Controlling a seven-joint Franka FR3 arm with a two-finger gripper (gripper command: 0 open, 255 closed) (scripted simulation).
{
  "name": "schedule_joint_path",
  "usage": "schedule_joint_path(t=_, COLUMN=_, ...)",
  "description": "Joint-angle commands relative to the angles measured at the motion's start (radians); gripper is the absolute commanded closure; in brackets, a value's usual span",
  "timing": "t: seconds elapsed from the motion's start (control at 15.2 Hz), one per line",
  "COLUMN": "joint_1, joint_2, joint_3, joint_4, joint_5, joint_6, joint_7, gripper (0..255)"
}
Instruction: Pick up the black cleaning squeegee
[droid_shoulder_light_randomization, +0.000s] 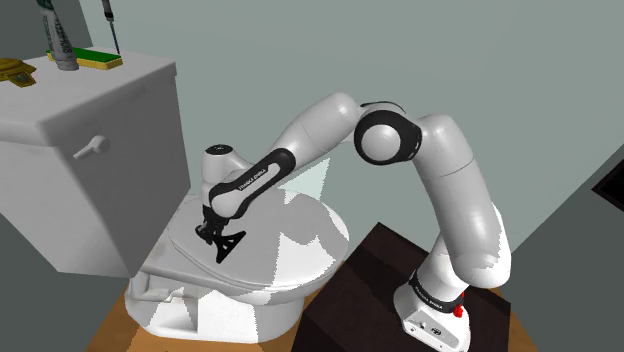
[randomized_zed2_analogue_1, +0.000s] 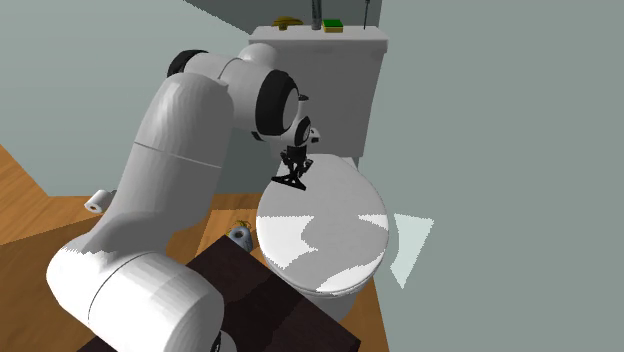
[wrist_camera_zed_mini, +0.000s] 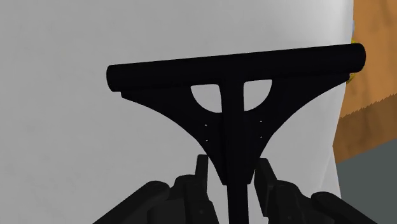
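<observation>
Grey bathroom walls back a white toilet (droid_shoulder_light_randomization: 235, 312). Over its closed lid (droid_shoulder_light_randomization: 300, 232), near the tank (droid_shoulder_light_randomization: 60, 190), the jaws are clamped on the black squeegee (wrist_camera_zed_mini: 235, 121). Its handle runs up into them, with the blade crosswise at the lower end.

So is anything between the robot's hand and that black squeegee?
Nothing: in the wrist view the black two-finger hand clasps the black T-shaped squeegee directly, over the white toilet lid.

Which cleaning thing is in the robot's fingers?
The black T-shaped squeegee, clasped by the black gripper over the white toilet lid; the green sponge and grey bottle sit on the white tank.
</observation>
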Motion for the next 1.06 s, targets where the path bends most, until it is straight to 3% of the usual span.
schedule_joint_path(t=0.0, joint_1=0.0, joint_2=-0.016, joint_3=0.005, joint_4=-0.009, joint_5=0.003, joint_6=-0.011, joint_7=0.0, gripper=255)
schedule_joint_path(t=0.99, joint_1=-0.017, joint_2=-0.145, joint_3=0.025, joint_4=-0.028, joint_5=0.023, joint_6=-0.121, joint_7=-0.003, gripper=255)
